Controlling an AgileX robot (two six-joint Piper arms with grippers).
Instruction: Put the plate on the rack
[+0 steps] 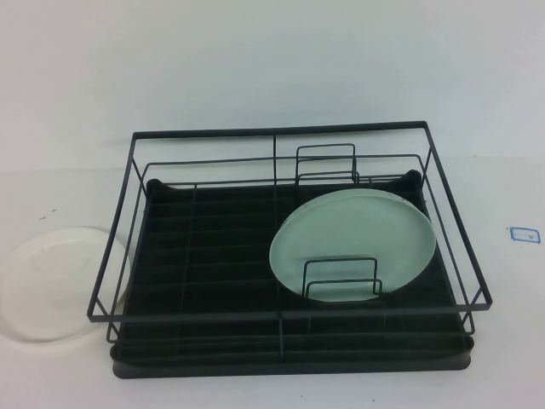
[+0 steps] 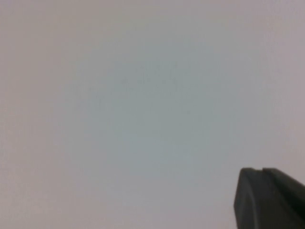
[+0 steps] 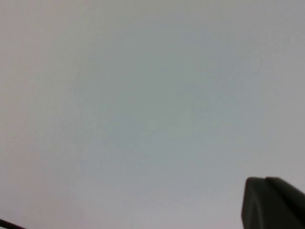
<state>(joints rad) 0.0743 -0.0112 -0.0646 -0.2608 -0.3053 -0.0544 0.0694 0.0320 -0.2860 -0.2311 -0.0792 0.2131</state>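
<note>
High view — round white plate (image 1: 53, 283) flat, left of rack (image 1: 289, 256).

My left gripper (image 2: 267, 200) and right gripper (image 3: 271, 202) face away from the table. The rack's (image 1: 281, 315) left half lies open; the mint-green plate (image 1: 353, 243) blocks its right; the plate (image 1: 55, 281) lies outside, left.

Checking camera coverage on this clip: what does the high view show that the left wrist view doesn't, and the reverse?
Only the high view shows the rack, the mint-green plate leaning inside it, and the white plate on the table left of the rack; neither claw appears there. Only the left wrist view shows a dark piece of the left claw. Both show a plain pale surface.
</note>
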